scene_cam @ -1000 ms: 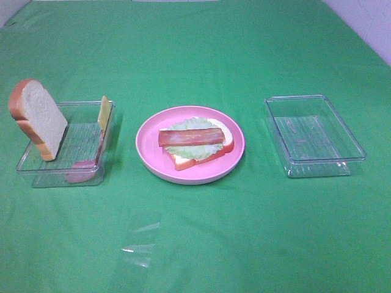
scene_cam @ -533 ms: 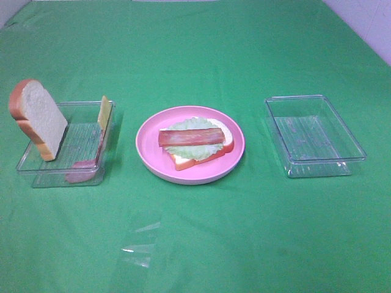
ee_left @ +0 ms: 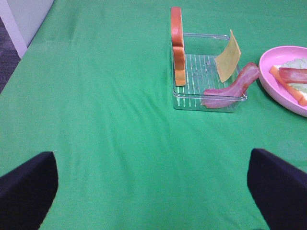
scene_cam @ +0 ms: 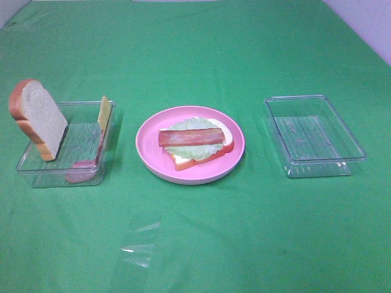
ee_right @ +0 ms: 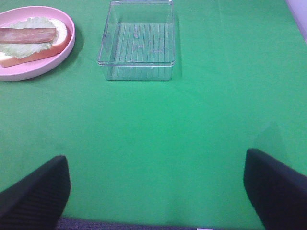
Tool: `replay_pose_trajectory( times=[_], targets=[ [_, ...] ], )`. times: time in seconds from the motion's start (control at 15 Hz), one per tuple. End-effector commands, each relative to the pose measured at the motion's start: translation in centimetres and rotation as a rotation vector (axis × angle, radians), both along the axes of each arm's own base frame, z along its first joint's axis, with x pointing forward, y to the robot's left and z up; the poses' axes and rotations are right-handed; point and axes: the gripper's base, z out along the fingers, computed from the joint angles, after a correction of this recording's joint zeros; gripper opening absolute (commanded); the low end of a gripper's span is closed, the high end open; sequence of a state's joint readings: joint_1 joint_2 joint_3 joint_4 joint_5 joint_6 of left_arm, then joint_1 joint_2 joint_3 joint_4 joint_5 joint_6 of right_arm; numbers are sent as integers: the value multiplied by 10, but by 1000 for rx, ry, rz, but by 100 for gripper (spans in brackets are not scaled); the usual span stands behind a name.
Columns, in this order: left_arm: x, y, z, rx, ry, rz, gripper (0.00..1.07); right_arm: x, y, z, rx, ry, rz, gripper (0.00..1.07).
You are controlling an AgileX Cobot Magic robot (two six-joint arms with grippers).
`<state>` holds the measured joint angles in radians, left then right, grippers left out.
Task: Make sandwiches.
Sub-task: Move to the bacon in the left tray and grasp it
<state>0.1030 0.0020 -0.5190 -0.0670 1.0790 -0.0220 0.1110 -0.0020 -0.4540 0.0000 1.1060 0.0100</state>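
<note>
A partly stacked sandwich (scene_cam: 194, 143) lies on the pink plate (scene_cam: 149, 163): a bread slice, lettuce and one bacon strip on top. It also shows in the right wrist view (ee_right: 29, 40). In the left clear tray (scene_cam: 36, 177) bread (scene_cam: 38, 119) stands upright, a yellow cheese slice (scene_cam: 104, 112) leans on the wall, and a bacon strip (scene_cam: 82, 166) hangs over the rim. The left wrist view shows the bread (ee_left: 177, 45), cheese (ee_left: 228, 57) and bacon (ee_left: 232, 88). My left gripper (ee_left: 151, 155) is open and empty, well short of that tray. My right gripper (ee_right: 154, 155) is open and empty.
An empty clear tray (scene_cam: 314, 137) sits right of the plate, also in the right wrist view (ee_right: 139, 72). A green cloth covers the table. A scrap of clear film (scene_cam: 137, 247) lies near the front. Neither arm shows in the exterior view.
</note>
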Motion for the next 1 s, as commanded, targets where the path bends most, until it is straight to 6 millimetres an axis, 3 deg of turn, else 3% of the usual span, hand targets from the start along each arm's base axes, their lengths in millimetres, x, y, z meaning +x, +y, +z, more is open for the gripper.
replay_pose_trajectory(
  times=[0.07,0.27,0.4,0.6,0.67,1.0],
  targets=[
    [2,0,1,2,-3,-2,100,-3,0,-1,-5,-30,1,96],
    [16,2,17,-7,-17,2,100,-3,0,-1,-5,-30,1,96],
    [41,4,27,-56,-31,23,100,-3,0,-1,-5,-30,1,96],
    [81,5,32,-135,87,30,100,-3,0,-1,-5,-30,1,96],
    [114,5,41,-169,206,13,100,-3,0,-1,-5,-30,1,96],
    [187,11,68,-175,457,-8,100,-3,0,-1,-5,-30,1,96]
  ],
)
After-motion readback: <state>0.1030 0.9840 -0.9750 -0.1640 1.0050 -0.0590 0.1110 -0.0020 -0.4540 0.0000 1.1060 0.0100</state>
